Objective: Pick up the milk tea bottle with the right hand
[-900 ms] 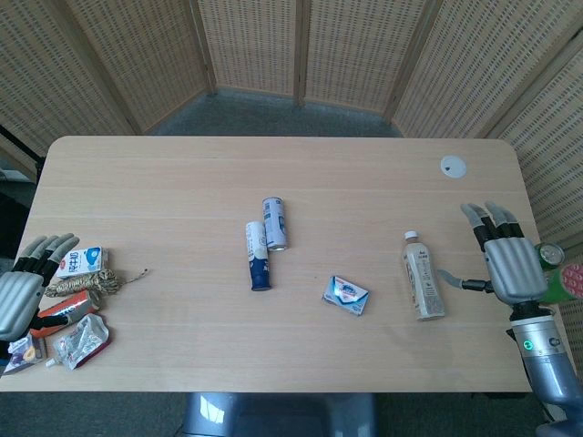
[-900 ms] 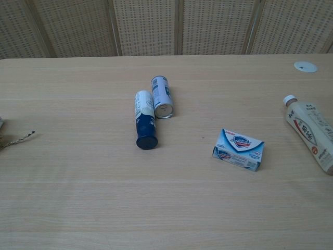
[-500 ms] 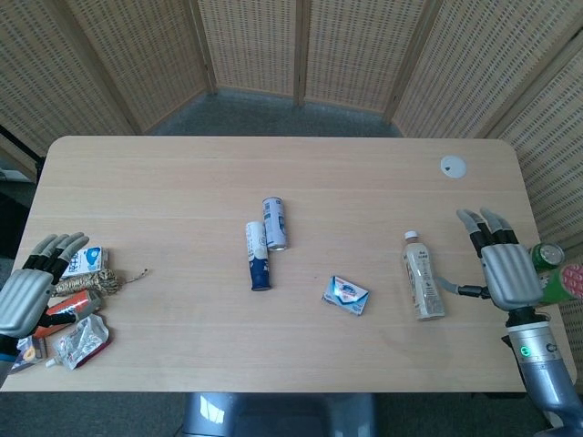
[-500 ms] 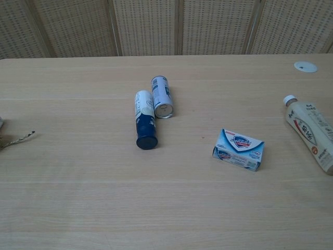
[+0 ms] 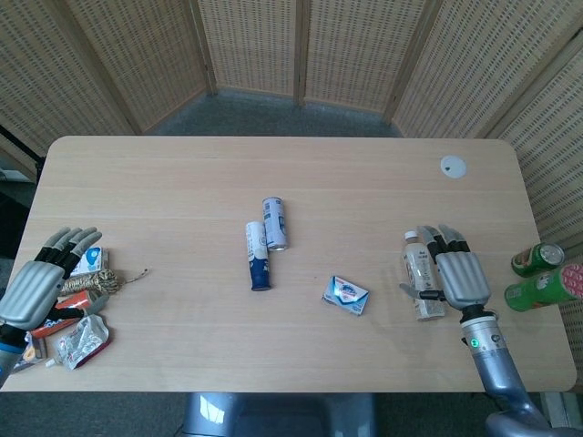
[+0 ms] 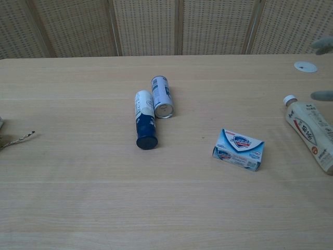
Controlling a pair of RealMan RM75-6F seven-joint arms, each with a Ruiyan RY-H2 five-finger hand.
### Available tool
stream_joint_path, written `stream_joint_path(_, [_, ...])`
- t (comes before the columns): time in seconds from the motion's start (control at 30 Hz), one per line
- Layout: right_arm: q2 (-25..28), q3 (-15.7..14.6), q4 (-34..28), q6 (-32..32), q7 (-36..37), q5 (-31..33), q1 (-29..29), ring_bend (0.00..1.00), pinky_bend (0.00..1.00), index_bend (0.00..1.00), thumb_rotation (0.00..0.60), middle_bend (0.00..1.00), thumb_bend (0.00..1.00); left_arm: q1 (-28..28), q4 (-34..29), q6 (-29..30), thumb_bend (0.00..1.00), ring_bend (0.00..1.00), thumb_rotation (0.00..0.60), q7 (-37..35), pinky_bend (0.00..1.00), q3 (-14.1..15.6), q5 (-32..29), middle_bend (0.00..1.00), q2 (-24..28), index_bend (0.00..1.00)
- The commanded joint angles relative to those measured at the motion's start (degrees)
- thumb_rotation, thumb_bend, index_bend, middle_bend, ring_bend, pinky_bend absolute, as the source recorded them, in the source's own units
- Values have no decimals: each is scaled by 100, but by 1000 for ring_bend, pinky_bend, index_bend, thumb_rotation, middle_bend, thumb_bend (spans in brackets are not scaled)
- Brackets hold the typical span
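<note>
Since a moment ago my right hand (image 5: 458, 278) has slid in from the table's right edge and now hovers just beside the milk tea bottle (image 5: 419, 270), fingers spread, holding nothing. That bottle lies on its side on the table (image 5: 273, 355), right of the soap box (image 5: 347, 294). Far left, my left hand (image 5: 38, 282) hovers spread by some packets (image 5: 77, 314).

Soft, even daylight fills both views, with no harsh glare on the desk (image 5: 182, 182). Shadows are faint and short, tucked close under each object. The head view is sharp across the frame. In the chest view the fingers (image 6: 322, 95) at the right edge are blurred grey smudges.
</note>
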Motion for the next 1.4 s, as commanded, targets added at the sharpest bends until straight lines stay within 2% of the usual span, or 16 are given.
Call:
stream_joint_path(0.03, [-255,11,249,-154,-252,267,120,0,229,0,363,0,122,24,36,27,294,0,407,-39,0,17,-13,0,9,0])
stream_joint_path(0.37, [-891,88,954,-514,-519,961,312,0,200,0,364,0,118,25,120,77,294,0,408,-112,0,49,45,0,-21,0])
stream_joint_path(0.7, [-1227,125,1595,-664,-736,1526,349,0,211,0,365,0,116,5,176,69,295,0,404,-163,0,71,57,0,-47,0])
stream_joint_path(1.1, [-1414,150,1798,-511,-867,2135,116,0,243,0,368,0,115,-55,254,39,294,0,405,-232,0,73,82,0,-100,0])
stream_joint_path(1.4, [-1606,266,1823,-502,-1054,2390,179,0,253,0,366,0,114,-62,347,84,295,0,402,-342,0,73,92,0,-114,0])
